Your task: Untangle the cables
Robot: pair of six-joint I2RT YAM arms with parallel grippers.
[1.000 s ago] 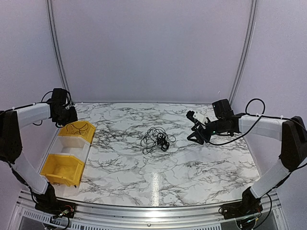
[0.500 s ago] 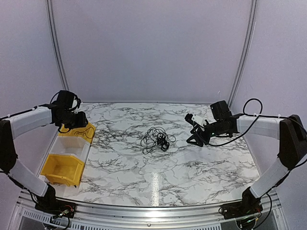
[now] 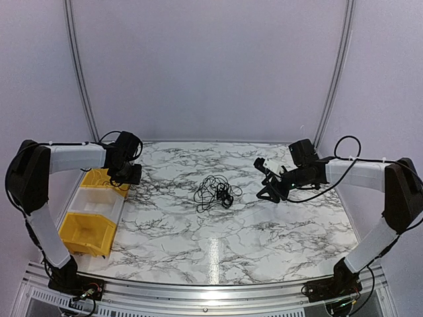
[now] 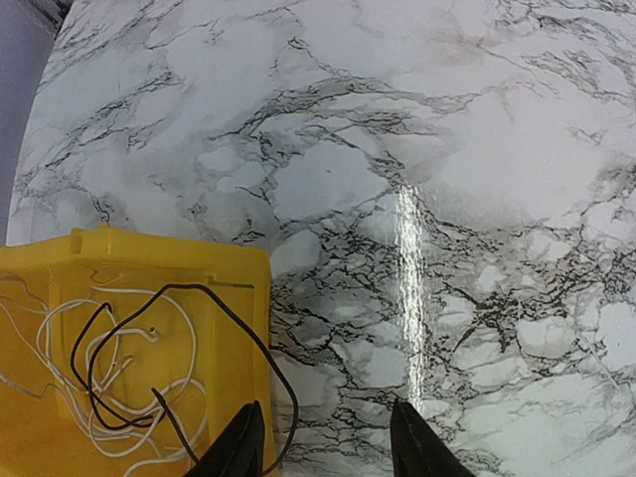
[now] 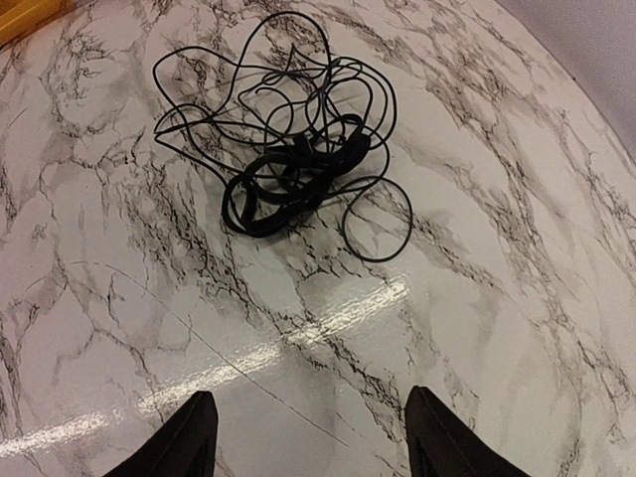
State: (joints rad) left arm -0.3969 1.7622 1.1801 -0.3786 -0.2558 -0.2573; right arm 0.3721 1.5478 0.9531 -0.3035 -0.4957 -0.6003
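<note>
The cables point(image 3: 215, 191) are a small bunch of thin black wire loops lying on the marble table, also in the right wrist view point(image 5: 293, 164). My right gripper point(image 3: 266, 179) hovers to the right of the bunch, apart from it, open with nothing between its fingers point(image 5: 308, 447). My left gripper point(image 3: 129, 173) is over the near corner of the far yellow bin point(image 3: 106, 181), open and empty point(image 4: 323, 447). In the left wrist view a black wire point(image 4: 238, 338) and thin white wires point(image 4: 60, 348) lie in that bin point(image 4: 229, 288), the black one looping over its edge.
A white bin point(image 3: 99, 203) and a second yellow bin point(image 3: 86, 231) sit in a row along the table's left edge. Pale walls close the back and sides.
My left arm has swung rightward from the left wall, past the far bin's outer side to its inner corner. My right gripper has stayed almost still.
</note>
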